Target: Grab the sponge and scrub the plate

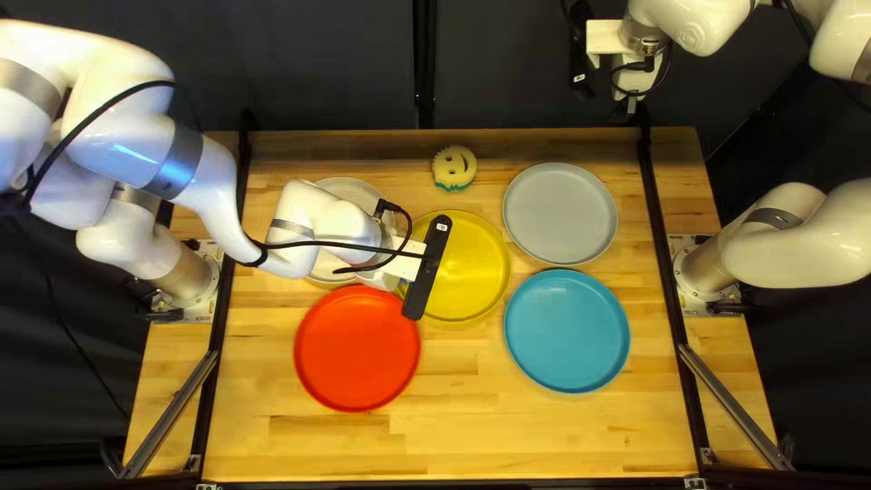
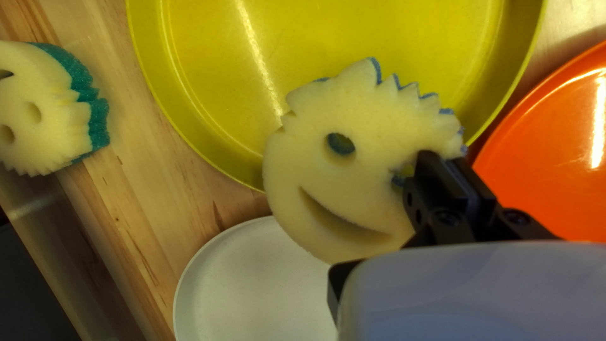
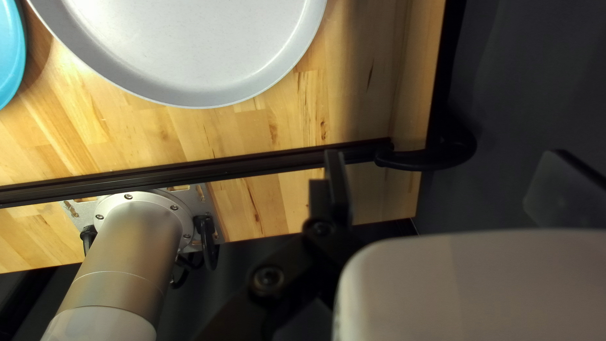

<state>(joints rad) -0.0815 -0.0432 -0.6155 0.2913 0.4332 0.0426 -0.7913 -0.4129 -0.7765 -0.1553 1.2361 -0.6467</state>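
Observation:
My left gripper (image 1: 427,268) hangs over the yellow plate (image 1: 472,272) in the top left view, its fingertips hidden. In the left wrist view, my left gripper (image 2: 447,163) is shut on the edge of a smiling cream sponge with blue backing (image 2: 328,170). That sponge covers part of the yellow plate's near rim (image 2: 180,129); whether they touch, I cannot tell. A second smiling sponge, green-backed (image 1: 454,168), lies behind the yellow plate. Past the table's far right stands my right gripper (image 1: 630,107); in the right wrist view, my right gripper (image 3: 449,172) is open and empty.
A red plate (image 1: 357,348) is at the table's front left, a white plate (image 1: 349,189) partly under my left arm. Grey (image 1: 560,213) and blue (image 1: 567,331) plates lie on the right. Dark rails (image 1: 667,263) run along both sides.

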